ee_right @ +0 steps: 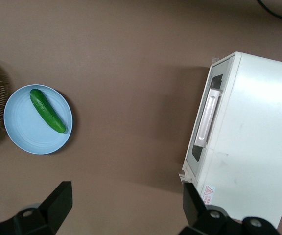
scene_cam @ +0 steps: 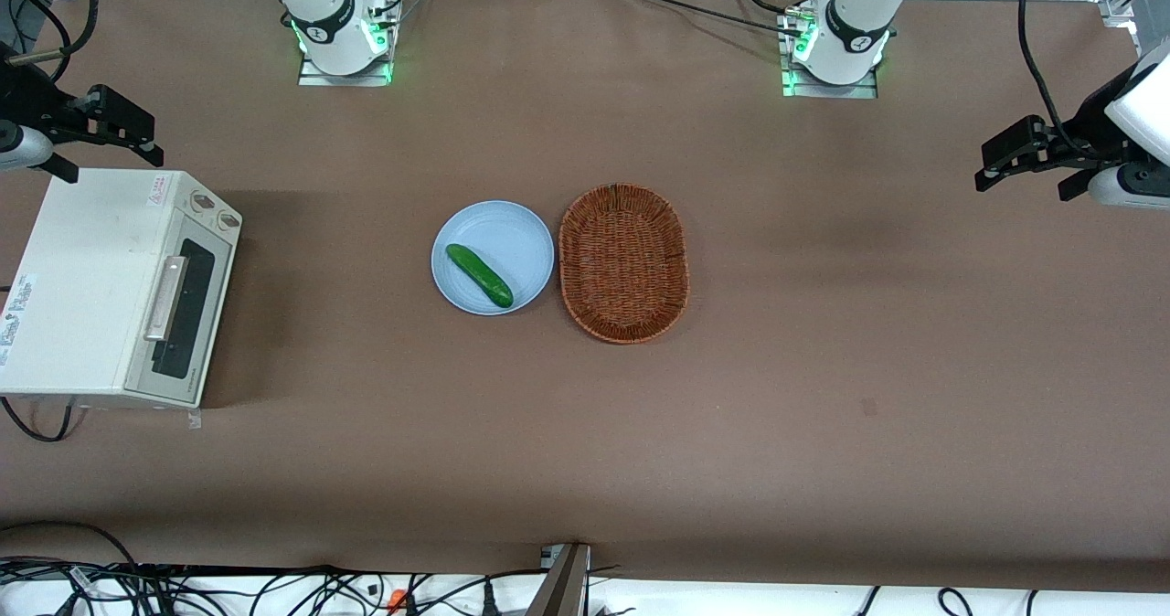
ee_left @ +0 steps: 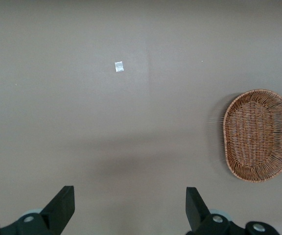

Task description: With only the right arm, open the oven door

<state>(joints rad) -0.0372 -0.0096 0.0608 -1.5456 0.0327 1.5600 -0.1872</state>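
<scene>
Oven: The cream-white toaster oven (scene_cam: 87,278) is sitting on the brown worktop (scene_cam: 585,433), at the working arm's end.
Oven door: The oven door (scene_cam: 183,310) is shut and standing upright. It is facing the middle of the worktop, where the blue plate (scene_cam: 516,232) is lying.
Handle: The silver bar handle (scene_cam: 165,298) is running along the top edge of the door, above the dark glass window (scene_cam: 192,314).
Claw: The right arm's claw (scene_cam: 114,127) is hanging in the air above the worktop, near the knob end of the oven. It is not touching anything. Its two fingers (ee_right: 58,203) are spread wide apart and holding nothing.
How the door will handle: It is looking stiff and hard. It is probably swinging down on a hinge at the bottom, so it should feel light but a bit tight at first. The glass is likely slippery and could crack, so it is no place to push.
Where to hold: The bar is the best spot, near its middle, with one finger on each side.
Watch out: The oven itself may be sliding if the pull is too hard.
Other things: A green cucumber (scene_cam: 479,275) is lying on the plate, and a woven basket (scene_cam: 623,262) is sitting just beside it.
</scene>
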